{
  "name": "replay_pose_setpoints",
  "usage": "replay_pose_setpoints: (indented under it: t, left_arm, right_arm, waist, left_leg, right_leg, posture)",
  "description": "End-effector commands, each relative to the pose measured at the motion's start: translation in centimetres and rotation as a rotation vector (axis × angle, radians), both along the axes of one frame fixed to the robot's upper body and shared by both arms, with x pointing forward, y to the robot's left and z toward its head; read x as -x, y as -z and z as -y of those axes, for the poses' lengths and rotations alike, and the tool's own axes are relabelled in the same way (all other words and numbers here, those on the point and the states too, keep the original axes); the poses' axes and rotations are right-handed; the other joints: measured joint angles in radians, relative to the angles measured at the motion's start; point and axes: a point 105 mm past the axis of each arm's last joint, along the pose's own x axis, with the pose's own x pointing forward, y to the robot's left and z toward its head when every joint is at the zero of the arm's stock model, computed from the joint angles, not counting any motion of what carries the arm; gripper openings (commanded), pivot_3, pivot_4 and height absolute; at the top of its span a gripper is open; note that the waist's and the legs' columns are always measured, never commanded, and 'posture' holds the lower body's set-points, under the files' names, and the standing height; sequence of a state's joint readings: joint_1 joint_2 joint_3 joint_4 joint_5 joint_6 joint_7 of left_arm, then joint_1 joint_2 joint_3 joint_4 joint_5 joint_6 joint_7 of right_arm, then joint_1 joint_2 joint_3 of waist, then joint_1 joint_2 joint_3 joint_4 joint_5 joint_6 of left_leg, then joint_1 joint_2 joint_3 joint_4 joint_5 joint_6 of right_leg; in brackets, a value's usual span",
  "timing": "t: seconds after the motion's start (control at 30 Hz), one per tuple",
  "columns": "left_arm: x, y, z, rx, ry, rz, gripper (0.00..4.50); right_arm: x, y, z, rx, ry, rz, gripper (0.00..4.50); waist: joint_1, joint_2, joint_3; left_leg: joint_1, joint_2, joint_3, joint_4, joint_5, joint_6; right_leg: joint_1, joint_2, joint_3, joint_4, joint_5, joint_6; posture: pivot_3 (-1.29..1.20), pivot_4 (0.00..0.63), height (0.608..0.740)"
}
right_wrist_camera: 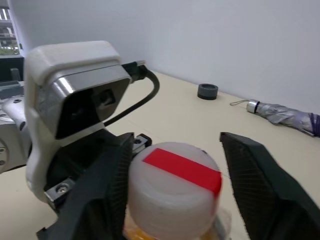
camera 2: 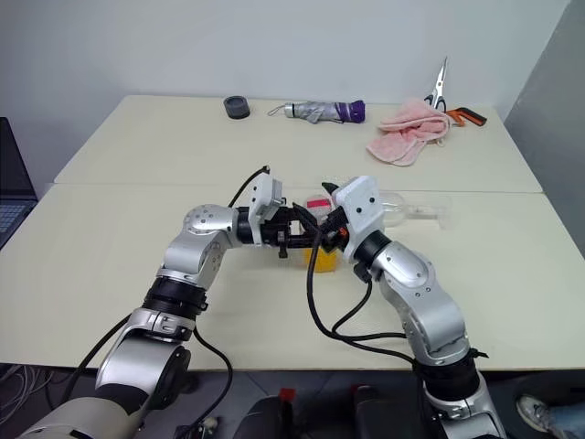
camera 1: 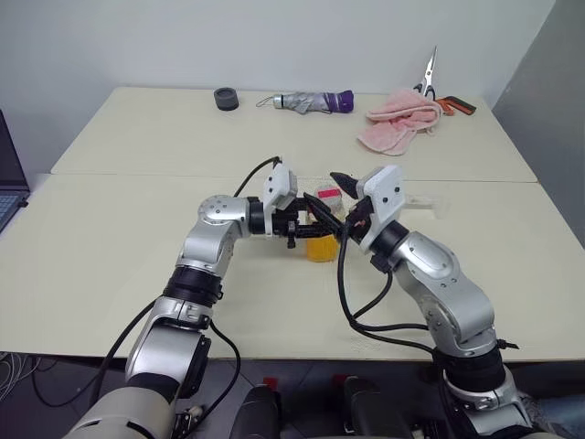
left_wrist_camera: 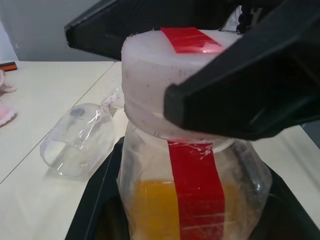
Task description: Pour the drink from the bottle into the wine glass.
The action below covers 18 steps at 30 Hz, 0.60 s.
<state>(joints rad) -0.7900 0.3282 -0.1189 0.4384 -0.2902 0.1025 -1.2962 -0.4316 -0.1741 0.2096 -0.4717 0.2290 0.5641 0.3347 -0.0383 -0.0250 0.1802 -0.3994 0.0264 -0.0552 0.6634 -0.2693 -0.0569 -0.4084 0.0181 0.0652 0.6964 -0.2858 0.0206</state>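
near table [camera 1: 137,274]: open | wine glass [camera 1: 416,203]: lying, apparently behind bottle [camera 1: 321,240]

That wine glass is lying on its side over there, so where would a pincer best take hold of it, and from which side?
Probably by the stem, coming down from above. The wine glass lies on its side on the table, so the thin stem runs level and offers two opposite sides. The rounded bowl looks wide, smooth and likely to slip or roll.

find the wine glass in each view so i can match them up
Left eye view: wine glass lies on its side on the table, just beyond the right gripper.
Right eye view: same spot, past the right arm.
Left wrist view: lying beside the bottle, its open rim facing the camera.
Right wrist view: I can't make it out.
Shared landmark: the bottle's red stripe.
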Motion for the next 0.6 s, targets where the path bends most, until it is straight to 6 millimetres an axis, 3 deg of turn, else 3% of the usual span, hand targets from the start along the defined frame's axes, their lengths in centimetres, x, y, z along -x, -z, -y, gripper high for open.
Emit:
replay_pose_setpoints:
  t: [0.03,0.2,0.37,0.47,0.6]
  left_arm:
    - [0.2,-1.3,0.2,0.014,0.015,0.056,1.90]
    - [0.3,-1.5,0.2,0.011,0.025,0.056,1.89]
    - [0.5,-1.5,0.2,0.002,0.046,0.058,1.89]
    - [0.6,-1.4,0.3,0.000,0.047,0.058,1.89]
    - [0.7,-1.3,0.2,0.000,0.040,0.057,1.87]
  right_arm:
    - [1.1,-1.5,-0.2,-0.030,-0.068,0.060,1.88]
    - [1.6,-0.7,-0.2,0.052,-0.311,0.027,1.88]
    - [-0.9,-1.0,1.7,0.215,-0.482,0.001,1.88]
    - [-2.0,-1.5,2.4,0.242,-0.519,-0.044,1.88]
    - [-3.2,-2.5,2.9,0.188,-0.443,-0.005,1.88]
  waist:
    - [0.000,0.000,0.000]
    - [0.000,0.000,0.000]
    - [-0.005,0.001,0.001]
    - [-0.007,0.001,0.001]
    - [-0.006,0.001,0.001]
  left_leg:
    - [0.000,0.000,0.000,0.000,0.000,0.000]
    - [0.000,0.000,0.000,0.000,0.000,0.000]
    - [0.001,-0.001,0.000,0.001,0.000,0.000]
    - [0.001,0.000,0.000,0.000,0.000,0.000]
    - [0.000,0.000,0.000,0.000,0.000,0.000]
  right_leg:
    - [0.000,0.000,0.000,0.000,0.000,0.000]
    - [0.000,0.000,0.000,0.000,0.000,0.000]
    - [0.001,0.000,0.000,0.000,0.000,0.000]
    - [0.001,0.001,-0.001,0.000,0.000,0.000]
    - [0.000,-0.001,-0.001,0.000,0.000,0.000]
  posture:
    - [0.00,0.150,0.740]
    - [0.00,0.150,0.740]
    - [0.00,0.150,0.740]
    - [0.00,0.150,0.740]
    - [0.00,0.150,0.740]
